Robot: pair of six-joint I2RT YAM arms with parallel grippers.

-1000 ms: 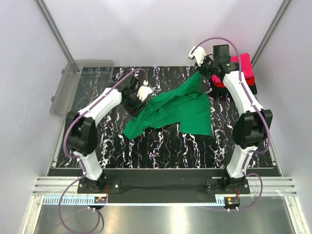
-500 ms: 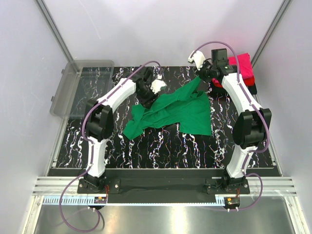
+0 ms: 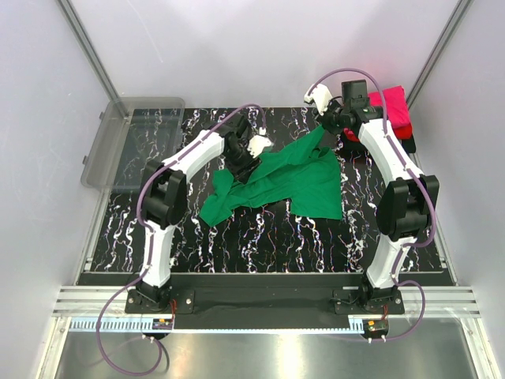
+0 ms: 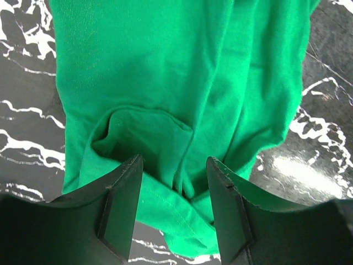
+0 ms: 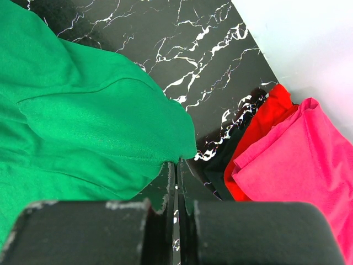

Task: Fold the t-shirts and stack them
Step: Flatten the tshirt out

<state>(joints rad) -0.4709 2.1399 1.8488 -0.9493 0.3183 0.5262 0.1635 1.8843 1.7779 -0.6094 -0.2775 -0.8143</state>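
- Left gripper (image 4: pixel 174 165) has swung over the green t-shirt (image 3: pixel 296 178); jaws half open astride a fold, ungripped.
- Right gripper (image 5: pixel 176 164) stays pinched on its corner; spreading can start.

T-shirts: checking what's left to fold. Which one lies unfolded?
The green t-shirt, spread crumpled in the middle; the pink, red and black ones sit piled in the far right corner.

Four t-shirts (image 5: pixel 83 110) and one clear plastic bin (image 3: pixel 110 150).
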